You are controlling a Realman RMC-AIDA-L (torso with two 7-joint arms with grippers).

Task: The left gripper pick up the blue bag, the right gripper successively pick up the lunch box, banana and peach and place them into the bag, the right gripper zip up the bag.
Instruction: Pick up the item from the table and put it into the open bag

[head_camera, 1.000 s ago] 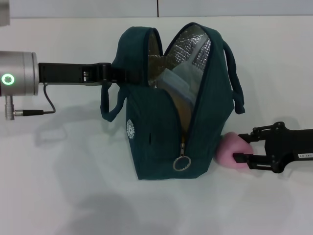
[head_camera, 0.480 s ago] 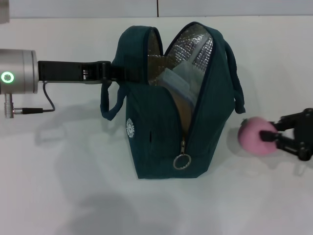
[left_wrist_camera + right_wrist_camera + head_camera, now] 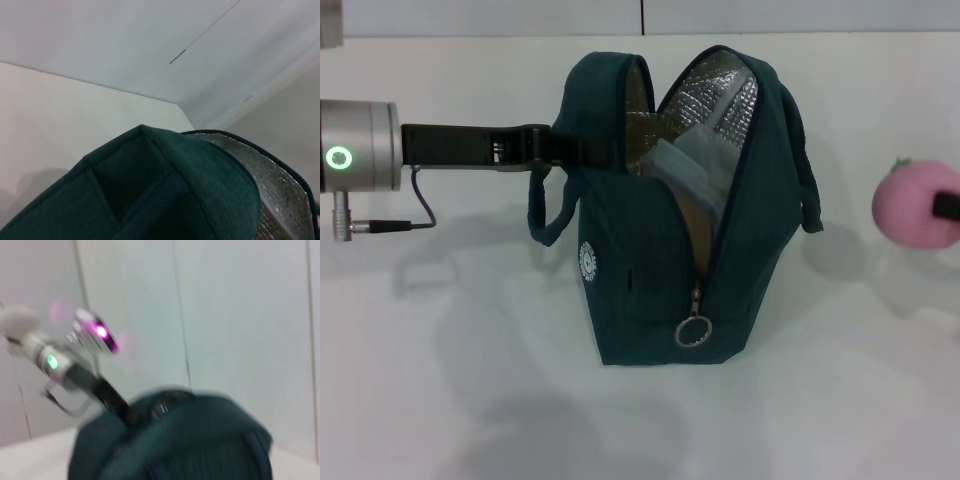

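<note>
toward the right edge of the desk the peach (image 3: 916, 205) hangs clear of the surface, well apart from the blue bag (image 3: 680, 210) at mid-desk. the right gripper (image 3: 948, 207) shows only as a dark tip at the peach's far side; it seems to be carrying the fruit, though whether its fingers are closed i cannot tell. the left gripper (image 3: 552, 148) pinches the bag's left wall, holding the mouth open. to do this well, lift the peach above the rim, then lower it straight into the foil-lined gap.
</note>
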